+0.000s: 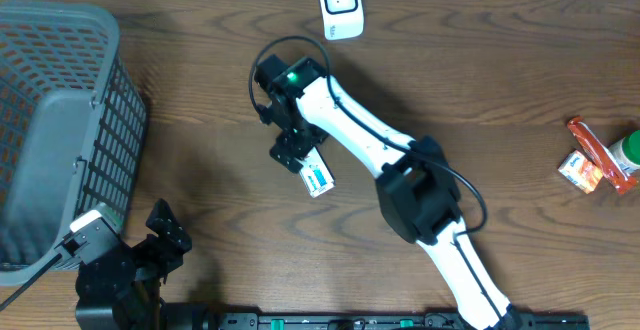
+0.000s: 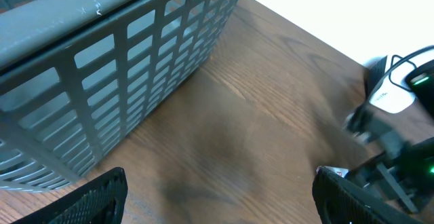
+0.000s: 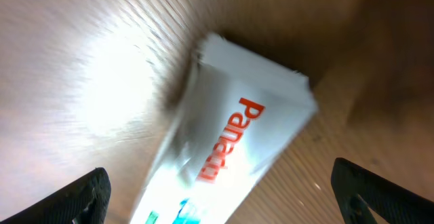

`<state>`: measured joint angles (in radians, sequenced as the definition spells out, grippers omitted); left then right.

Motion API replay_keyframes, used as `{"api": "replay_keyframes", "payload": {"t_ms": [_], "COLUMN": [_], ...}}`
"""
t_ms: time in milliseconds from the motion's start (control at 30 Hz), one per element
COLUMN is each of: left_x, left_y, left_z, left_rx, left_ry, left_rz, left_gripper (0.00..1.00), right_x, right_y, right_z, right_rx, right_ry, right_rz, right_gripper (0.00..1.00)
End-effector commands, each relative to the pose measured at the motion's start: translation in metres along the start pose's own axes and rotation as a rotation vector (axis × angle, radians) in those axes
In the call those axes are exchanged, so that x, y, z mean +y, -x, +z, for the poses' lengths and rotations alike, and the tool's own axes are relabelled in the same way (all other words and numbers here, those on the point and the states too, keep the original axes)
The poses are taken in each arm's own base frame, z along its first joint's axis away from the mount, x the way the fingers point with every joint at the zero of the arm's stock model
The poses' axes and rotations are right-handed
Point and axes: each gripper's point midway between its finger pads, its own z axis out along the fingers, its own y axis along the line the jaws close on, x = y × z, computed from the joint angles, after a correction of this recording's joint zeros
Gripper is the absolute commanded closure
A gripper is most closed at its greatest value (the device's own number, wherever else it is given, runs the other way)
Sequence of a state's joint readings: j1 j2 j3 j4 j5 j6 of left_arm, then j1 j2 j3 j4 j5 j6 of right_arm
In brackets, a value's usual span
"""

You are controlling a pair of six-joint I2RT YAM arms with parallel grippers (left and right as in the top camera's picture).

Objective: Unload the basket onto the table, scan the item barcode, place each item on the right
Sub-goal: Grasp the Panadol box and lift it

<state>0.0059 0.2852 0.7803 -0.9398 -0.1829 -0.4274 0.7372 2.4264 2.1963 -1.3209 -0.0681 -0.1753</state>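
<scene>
Though lying free rather than held, counts as the centre of things here: a white box (image 1: 318, 178) with orange lettering, flat on the wooden table (image 1: 480, 70), a little left of the middle. Cannot confirm a scan from these views. Shows no barcode clearly, the wrist view being blurred, and places the box well apart from the white scanner (image 1: 340, 5) at the far edge. Suggests one of two readings: a scan finished and the box set down, or a pick-up not yet begun; cannot tell which. Leaves, on the second reading, the whole job: grasping, lifting and turning the code toward the scanner. Has the right gripper (image 1: 292, 156) just over the box's far-left end, pointing down, on a white arm stretched from the near right across the middle. Shows its fingertips (image 3: 88, 193) at the lower corners of the wrist view, spread wide, with the box between and beneath them and touching neither, as far as can be made out. Puts the left gripper (image 1: 168, 232) at the near left, just beside the grey basket (image 1: 105, 150), jaws likewise wide apart with nothing in them. Adds some snack packets (image 1: 590, 160) at the right edge, untouched.
</scene>
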Motion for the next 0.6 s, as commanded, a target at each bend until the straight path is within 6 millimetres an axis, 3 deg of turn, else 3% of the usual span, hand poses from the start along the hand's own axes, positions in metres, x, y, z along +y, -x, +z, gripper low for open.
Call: {"api": "replay_keyframes", "payload": {"t_ms": [0, 133, 400, 567], "left_x": [0.001, 0.001, 0.001, 0.001], "left_y": [0.002, 0.002, 0.002, 0.002], "left_z": [-0.002, -0.002, -0.002, -0.002], "left_rx": [-0.01, -0.01, -0.01, -0.01], "left_ry": [0.006, 0.006, 0.006, 0.006], "left_rz": [-0.012, -0.012, -0.012, -0.012], "left_gripper": [0.12, 0.12, 0.12, 0.12], "right_x": [0.013, 0.013, 0.006, 0.0], "right_y": [0.018, 0.015, 0.006, 0.003], "right_z": [-0.056, -0.047, 0.008, 0.021], "right_rx": [-0.158, -0.131, -0.014, 0.013], "right_ry": [0.022, 0.031, 0.027, 0.026], "right_rz": [0.017, 0.101, 0.236, 0.291], "right_gripper": [0.01, 0.01, 0.01, 0.01]}}
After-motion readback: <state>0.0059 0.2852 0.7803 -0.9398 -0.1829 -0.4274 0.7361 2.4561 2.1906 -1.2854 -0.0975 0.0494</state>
